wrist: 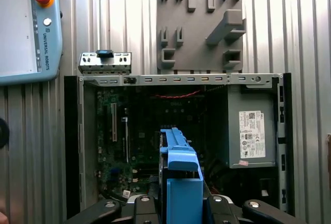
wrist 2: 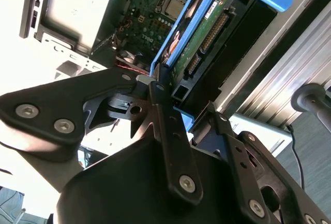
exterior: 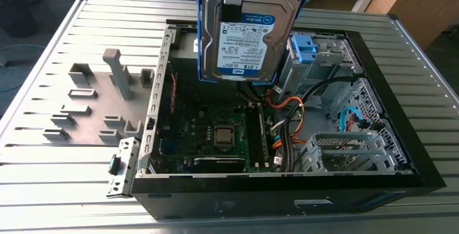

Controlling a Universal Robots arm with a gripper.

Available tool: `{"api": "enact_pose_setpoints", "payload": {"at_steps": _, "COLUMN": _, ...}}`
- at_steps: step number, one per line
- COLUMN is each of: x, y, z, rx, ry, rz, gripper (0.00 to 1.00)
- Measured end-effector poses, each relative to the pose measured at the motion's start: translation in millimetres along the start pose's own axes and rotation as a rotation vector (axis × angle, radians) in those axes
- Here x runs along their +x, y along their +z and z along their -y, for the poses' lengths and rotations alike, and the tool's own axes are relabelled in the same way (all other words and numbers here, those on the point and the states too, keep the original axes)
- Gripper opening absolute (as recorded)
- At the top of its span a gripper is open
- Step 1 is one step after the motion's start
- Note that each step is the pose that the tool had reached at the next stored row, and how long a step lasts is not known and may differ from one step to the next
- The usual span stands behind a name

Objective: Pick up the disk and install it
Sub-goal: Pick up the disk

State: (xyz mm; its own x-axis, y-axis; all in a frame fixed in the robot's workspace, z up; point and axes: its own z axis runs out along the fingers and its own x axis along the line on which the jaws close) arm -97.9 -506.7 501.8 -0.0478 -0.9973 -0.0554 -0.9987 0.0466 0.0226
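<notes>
The gripper (wrist 2: 173,97) is clamped on the disk (exterior: 248,35), which hangs straight below it. In the exterior view the disk sits at upper centre with its long axis upright and its label facing the camera. It is above the open case (exterior: 423,158), with the metal cage (exterior: 344,150) toward the lower right.

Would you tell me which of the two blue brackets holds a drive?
The one in the gripper above the case: it carries the disk. The bracket inside the case is bare.
</notes>
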Motion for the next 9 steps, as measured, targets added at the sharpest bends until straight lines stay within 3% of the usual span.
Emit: {"api": "enact_pose_setpoints", "payload": {"at_steps": 9, "x": 2.7, "y": -0.1, "z": 0.1, "rx": 0.0, "ry": 0.0, "rz": 0.0, "gripper": 0.36}}
